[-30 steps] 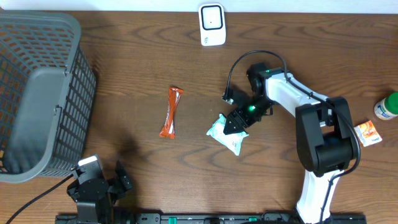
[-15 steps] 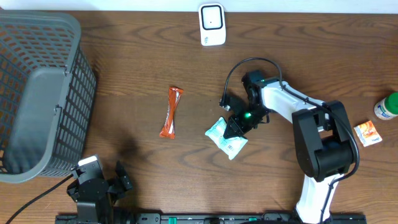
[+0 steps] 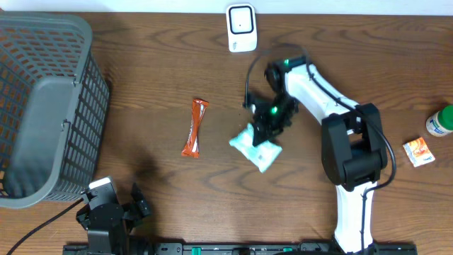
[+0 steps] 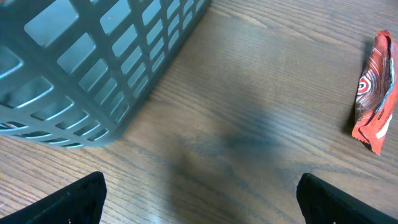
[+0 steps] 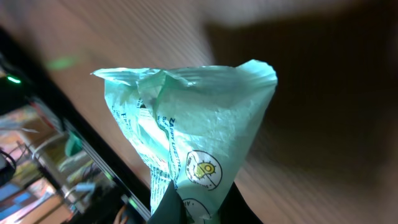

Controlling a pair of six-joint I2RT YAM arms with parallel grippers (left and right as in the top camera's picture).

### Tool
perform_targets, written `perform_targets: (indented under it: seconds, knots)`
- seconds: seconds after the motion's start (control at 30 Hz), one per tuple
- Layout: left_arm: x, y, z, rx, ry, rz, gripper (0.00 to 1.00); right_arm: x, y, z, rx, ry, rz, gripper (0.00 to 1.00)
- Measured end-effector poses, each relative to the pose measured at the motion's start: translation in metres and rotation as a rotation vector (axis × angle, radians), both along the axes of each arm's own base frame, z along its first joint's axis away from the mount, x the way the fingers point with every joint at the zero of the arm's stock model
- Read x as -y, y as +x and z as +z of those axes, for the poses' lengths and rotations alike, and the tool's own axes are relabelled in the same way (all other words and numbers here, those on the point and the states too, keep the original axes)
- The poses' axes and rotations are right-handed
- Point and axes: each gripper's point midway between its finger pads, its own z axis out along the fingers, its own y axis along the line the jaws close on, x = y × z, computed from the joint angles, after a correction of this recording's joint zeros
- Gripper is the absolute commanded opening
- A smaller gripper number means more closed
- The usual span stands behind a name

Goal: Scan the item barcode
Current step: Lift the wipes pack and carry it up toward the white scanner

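A pale green snack packet point(image 3: 255, 148) hangs just above the table's middle, pinched at one end by my right gripper point(image 3: 268, 127), which is shut on it. In the right wrist view the packet point(image 5: 193, 118) stands up from the dark fingers point(image 5: 176, 208), crumpled, with a round yellow logo showing; I see no barcode there. The white scanner point(image 3: 241, 28) stands at the back edge, some way beyond the packet. My left gripper point(image 4: 199, 200) hovers high at the front left, wide open over bare wood.
A grey mesh basket point(image 3: 42, 106) fills the left side and looms close in the left wrist view point(image 4: 81, 62). An orange wrapped bar point(image 3: 195, 127) lies left of the packet. A green-capped bottle point(image 3: 442, 120) and an orange sachet point(image 3: 418, 151) sit at the far right.
The right gripper has shut on the green packet and carried it up and slightly left, toward the scanner. The left arm has not moved.
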Motion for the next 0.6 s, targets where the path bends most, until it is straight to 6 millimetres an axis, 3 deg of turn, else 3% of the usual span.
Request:
perform_targets:
  seconds: [0.33,0.5,0.6]
  knots:
    - [0.0,0.0,0.0,0.0,0.0,0.0,0.98,-0.027,0.022,0.1,0.313,0.227,0.037,0.02]
    - [0.0,0.0,0.0,0.0,0.0,0.0,0.98,-0.038,0.014,0.168,0.532,0.335,0.086,0.01]
    - [0.0,0.0,0.0,0.0,0.0,0.0,0.98,-0.037,0.004,0.198,0.601,0.369,0.083,0.01]
